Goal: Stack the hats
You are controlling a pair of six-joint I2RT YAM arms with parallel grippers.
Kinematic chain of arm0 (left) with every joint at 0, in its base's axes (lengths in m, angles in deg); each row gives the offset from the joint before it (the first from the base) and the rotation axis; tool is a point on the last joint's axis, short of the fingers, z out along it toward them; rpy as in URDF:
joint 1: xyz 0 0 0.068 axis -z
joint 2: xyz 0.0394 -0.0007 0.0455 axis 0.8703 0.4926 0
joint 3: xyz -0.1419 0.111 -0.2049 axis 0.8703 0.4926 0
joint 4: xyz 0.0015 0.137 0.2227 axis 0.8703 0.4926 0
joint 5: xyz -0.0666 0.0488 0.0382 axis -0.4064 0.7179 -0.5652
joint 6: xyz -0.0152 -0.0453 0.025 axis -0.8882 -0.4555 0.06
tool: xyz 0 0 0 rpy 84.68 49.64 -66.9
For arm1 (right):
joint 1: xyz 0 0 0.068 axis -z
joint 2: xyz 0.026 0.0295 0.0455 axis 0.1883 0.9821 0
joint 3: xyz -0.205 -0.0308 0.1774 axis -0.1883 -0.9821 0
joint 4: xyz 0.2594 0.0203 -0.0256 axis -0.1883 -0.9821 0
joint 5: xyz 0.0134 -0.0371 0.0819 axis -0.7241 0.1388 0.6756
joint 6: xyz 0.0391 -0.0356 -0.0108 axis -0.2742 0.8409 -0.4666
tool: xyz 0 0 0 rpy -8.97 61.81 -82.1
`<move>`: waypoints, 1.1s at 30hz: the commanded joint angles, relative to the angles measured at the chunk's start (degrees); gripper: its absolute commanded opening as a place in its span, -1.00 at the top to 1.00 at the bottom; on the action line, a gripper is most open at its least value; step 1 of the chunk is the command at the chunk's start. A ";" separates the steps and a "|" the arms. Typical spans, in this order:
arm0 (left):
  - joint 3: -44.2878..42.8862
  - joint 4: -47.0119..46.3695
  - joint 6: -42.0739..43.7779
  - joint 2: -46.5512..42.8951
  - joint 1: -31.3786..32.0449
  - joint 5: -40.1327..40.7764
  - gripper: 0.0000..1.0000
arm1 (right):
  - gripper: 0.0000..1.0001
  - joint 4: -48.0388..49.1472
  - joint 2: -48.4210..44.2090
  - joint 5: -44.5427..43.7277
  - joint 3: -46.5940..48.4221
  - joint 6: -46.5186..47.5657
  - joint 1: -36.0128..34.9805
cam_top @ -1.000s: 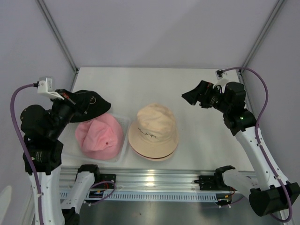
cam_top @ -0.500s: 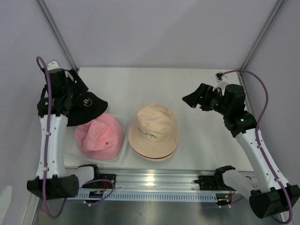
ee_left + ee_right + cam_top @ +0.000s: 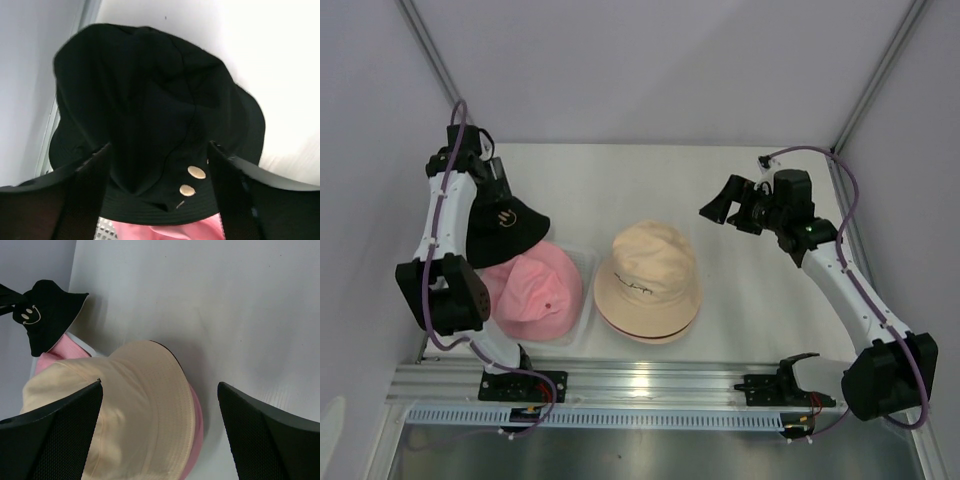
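- Pink hat (image 3: 532,290): lower left of the top view, in a clear tray (image 3: 586,268). It has not shifted over the last second.
- Cream hat (image 3: 647,272): centre of the frame, same spot as before. A pink brim (image 3: 194,437) shows under its edge, so this pair looks already stacked.
- Black hat (image 3: 506,224): upper left, just behind the pink hat. Its near brim overlaps the pink hat's far edge and is not centred on it.
- Left gripper (image 3: 159,147): clamped on the black hat a second ago, it has since come down and is closing over it again. The jaws now stand wide apart and grip nothing. In the wrist view the black hat lies below and between the fingers (image 3: 92,175).
- Right gripper (image 3: 159,384): right of centre, beyond the cream hat, barely moved. Its jaws are spread fully and it holds nothing.
- Meaning: the black hat is about to be gripped again but is only half on the pink one. It probably needs a nudge, and then the two piles need merging.
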 commanded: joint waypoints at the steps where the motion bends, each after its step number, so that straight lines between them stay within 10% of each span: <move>1: -0.71 1.60 5.60 1.04 0.55 -1.99 -0.53 | -0.99 2.96 1.72 -0.07 2.84 -0.62 0.11; 5: -0.61 1.59 6.31 4.63 1.16 -2.96 -0.12 | -0.99 3.40 3.56 0.11 3.63 -0.54 0.02; 10: -1.14 2.03 5.79 5.26 1.16 -3.06 0.98 | -0.99 3.31 4.27 0.29 4.42 -0.54 0.11; 25: -15.02 -2.10 7.79 -3.62 2.13 16.54 0.99 | -0.99 3.58 2.07 -1.82 2.93 -0.97 0.02; 33: -24.34 1.76 10.71 -10.99 13.89 8.39 0.99 | -0.99 2.97 1.19 -3.49 3.72 -2.56 0.20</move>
